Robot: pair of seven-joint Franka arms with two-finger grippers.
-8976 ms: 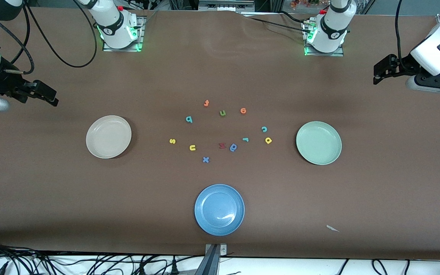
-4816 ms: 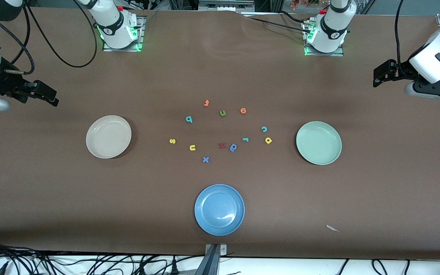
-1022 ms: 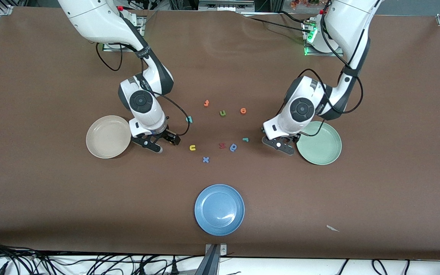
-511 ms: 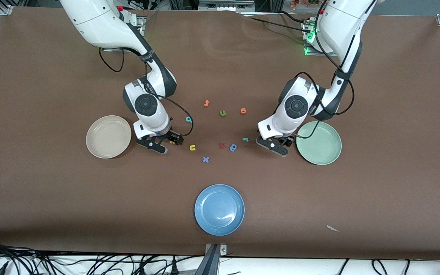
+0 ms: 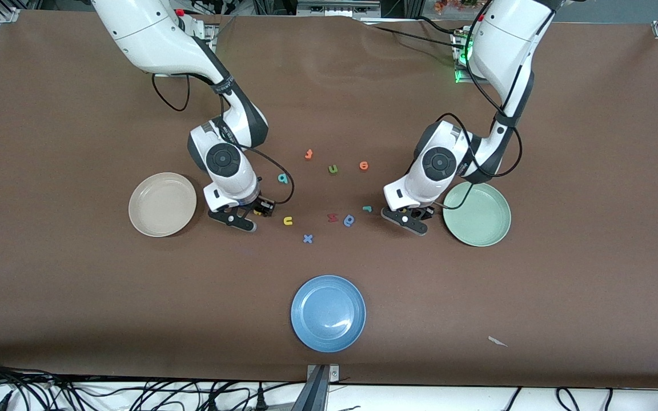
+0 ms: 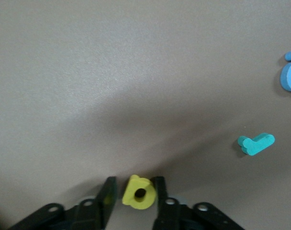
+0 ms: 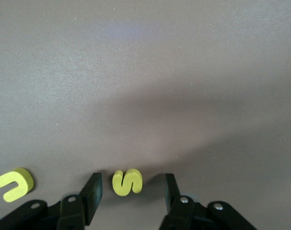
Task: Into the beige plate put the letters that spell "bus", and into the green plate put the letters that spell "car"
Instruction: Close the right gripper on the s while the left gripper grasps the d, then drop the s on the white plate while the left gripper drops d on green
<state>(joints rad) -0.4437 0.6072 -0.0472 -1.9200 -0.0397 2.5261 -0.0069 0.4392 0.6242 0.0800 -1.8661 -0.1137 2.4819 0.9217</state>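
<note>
Broadly, the brown, matte counter carries three smooth, round, shallow plates around a loose scatter of foam letters. In the front view, the beige plate lies at nine o'clock of the scatter, the green plate at three o'clock and a blue plate at six o'clock. None of the three holds a letter.

The left pincer is down at the counter just beside the green plate. Its black fingers are narrowly apart around the yellow "a", one finger against the letter and a sliver of gap at the other. The teal "r" lies near it.

The right pincer is low near the beige plate, its fingers spread with clear gaps on both sides of the yellow "s". The yellow "u" lies close by, and the teal "b" at twelve o'clock of that.
</note>
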